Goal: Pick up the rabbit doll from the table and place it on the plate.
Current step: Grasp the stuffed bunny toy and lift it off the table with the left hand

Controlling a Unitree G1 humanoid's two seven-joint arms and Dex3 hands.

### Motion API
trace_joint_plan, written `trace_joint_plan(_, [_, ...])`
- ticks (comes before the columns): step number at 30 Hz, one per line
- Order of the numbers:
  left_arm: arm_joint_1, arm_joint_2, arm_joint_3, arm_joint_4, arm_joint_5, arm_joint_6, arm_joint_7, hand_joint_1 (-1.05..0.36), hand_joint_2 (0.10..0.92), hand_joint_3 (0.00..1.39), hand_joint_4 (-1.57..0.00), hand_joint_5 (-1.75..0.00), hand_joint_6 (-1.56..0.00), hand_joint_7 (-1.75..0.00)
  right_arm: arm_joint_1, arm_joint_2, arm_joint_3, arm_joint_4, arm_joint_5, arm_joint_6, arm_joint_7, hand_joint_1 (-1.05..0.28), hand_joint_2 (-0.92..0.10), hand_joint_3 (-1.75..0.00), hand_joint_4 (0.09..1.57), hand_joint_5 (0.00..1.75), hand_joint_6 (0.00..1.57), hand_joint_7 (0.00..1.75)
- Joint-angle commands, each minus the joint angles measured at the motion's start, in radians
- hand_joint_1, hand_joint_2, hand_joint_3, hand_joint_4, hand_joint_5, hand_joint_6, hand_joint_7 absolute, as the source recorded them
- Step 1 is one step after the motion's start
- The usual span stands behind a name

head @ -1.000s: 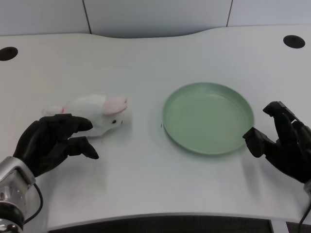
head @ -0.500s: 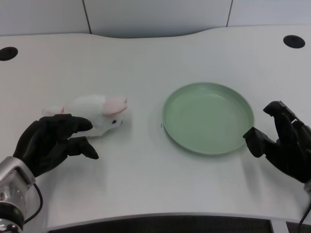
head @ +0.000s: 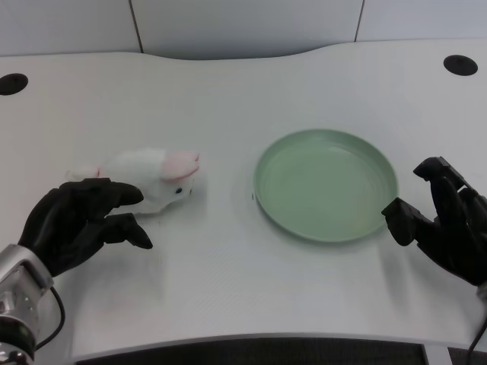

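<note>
A white rabbit doll [head: 149, 178] with pink ears lies on its side on the white table, left of centre, its head toward the plate. The pale green plate [head: 326, 184] sits empty to its right. My left hand [head: 78, 223] is just in front of and left of the doll, fingers spread and slightly curled, holding nothing. Its upper fingers overlap the doll's near edge; whether they touch it I cannot tell.
My right hand [head: 443, 221] hovers by the plate's right rim. Two dark round holes [head: 11, 83] [head: 460, 65] sit in the table's far corners. The table's front edge runs along the bottom of the view.
</note>
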State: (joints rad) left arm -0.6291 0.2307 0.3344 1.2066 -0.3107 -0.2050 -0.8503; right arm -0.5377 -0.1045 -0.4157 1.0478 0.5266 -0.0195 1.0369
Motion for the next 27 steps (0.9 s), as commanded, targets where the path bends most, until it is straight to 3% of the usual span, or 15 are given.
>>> trace_joint_plan(1, [0.01,-0.002,0.009,-0.053,-0.012,-0.037,0.003,-0.88,0.852,0.01,-1.24,-0.86,-1.47,-0.09,-0.001,-0.015,-0.006,-0.001,0.003,0.001,0.009,-0.6,-0.92,-0.33,0.86,1.75,0.64,1.75])
trace_joint_plan(8, [0.023,0.013,-0.053,-0.217,0.042,-0.269,0.001,-0.91,0.914,0.02,-1.15,-0.91,-1.39,-0.1,0.0,-0.012,0.0,-0.008,-0.004,-0.003,0.001,-0.6,-0.92,-0.33,0.86,1.75,0.64,1.75])
trace_joint_plan(13, [0.026,0.015,-0.066,-0.219,0.039,-0.292,0.006,-0.91,0.921,0.02,-1.13,-0.94,-1.37,-0.12,0.001,-0.012,0.001,-0.008,-0.004,-0.004,0.001,-0.61,-0.92,-0.33,0.86,1.75,0.64,1.75])
trace_joint_plan(15, [-0.037,0.055,-0.116,-0.208,0.132,-0.422,0.048,-0.96,0.921,0.03,-0.98,-0.88,-1.26,-0.08,-0.001,-0.012,0.0,-0.004,-0.002,0.002,0.005,-0.61,-0.92,-0.33,0.86,1.75,0.64,1.75])
trace_joint_plan(17, [-0.075,0.081,-0.152,-0.187,0.199,-0.503,0.086,-1.01,0.921,0.07,-0.71,-0.94,-1.1,-0.02,-0.003,-0.013,-0.001,-0.002,0.0,0.009,0.007,-0.6,-0.92,-0.34,0.86,1.75,0.64,1.75])
trace_joint_plan(18, [-0.091,0.093,-0.17,-0.164,0.236,-0.547,0.117,-1.02,0.921,0.08,-0.67,-0.95,-1.08,-0.01,-0.003,-0.012,0.0,-0.004,-0.001,0.009,0.004,-0.6,-0.92,-0.34,0.86,1.75,0.64,1.75])
trace_joint_plan(20, [-0.114,0.11,-0.196,-0.122,0.291,-0.617,0.173,-1.02,0.921,0.11,-0.4,-1.02,-0.88,-0.01,-0.002,-0.011,0.0,-0.006,-0.001,0.007,0.002,-0.6,-0.92,-0.34,0.87,1.75,0.64,1.75])
trace_joint_plan(21, [-0.131,0.129,-0.229,-0.091,0.365,-0.662,0.264,-1.02,0.921,0.11,-0.36,-1.05,-0.85,-0.01,-0.002,-0.01,0.0,-0.006,-0.001,0.005,0.004,-0.6,-0.92,-0.34,0.87,1.75,0.64,1.75])
trace_joint_plan(23, [-0.155,0.153,-0.278,-0.045,0.467,-0.708,0.4,-1.04,0.921,0.21,-0.07,-1.01,-0.6,0.0,-0.002,-0.01,0.001,-0.005,-0.001,0.004,0.007,-0.6,-0.92,-0.34,0.87,1.75,0.64,1.75])
trace_joint_plan(25, [-0.182,0.168,-0.322,-0.007,0.544,-0.704,0.516,-1.05,0.921,0.22,-0.02,-1.0,-0.54,0.0,-0.001,-0.01,0.001,-0.005,-0.002,0.004,0.007,-0.6,-0.92,-0.34,0.87,1.75,0.64,1.75])
trace_joint_plan(26, [-0.197,0.173,-0.344,0.011,0.581,-0.69,0.573,-1.05,0.921,0.22,-0.01,-0.7,-0.39,-0.03,-0.001,-0.01,0.002,-0.005,-0.003,0.005,0.006,-0.6,-0.92,-0.35,0.87,1.75,0.63,1.75])
trace_joint_plan(27, [-0.208,0.178,-0.361,0.025,0.609,-0.682,0.617,-1.05,0.921,0.22,0.0,-0.59,-0.34,-0.03,-0.001,-0.01,0.002,-0.005,-0.003,0.005,0.006,-0.6,-0.92,-0.36,0.86,1.75,0.63,1.75])
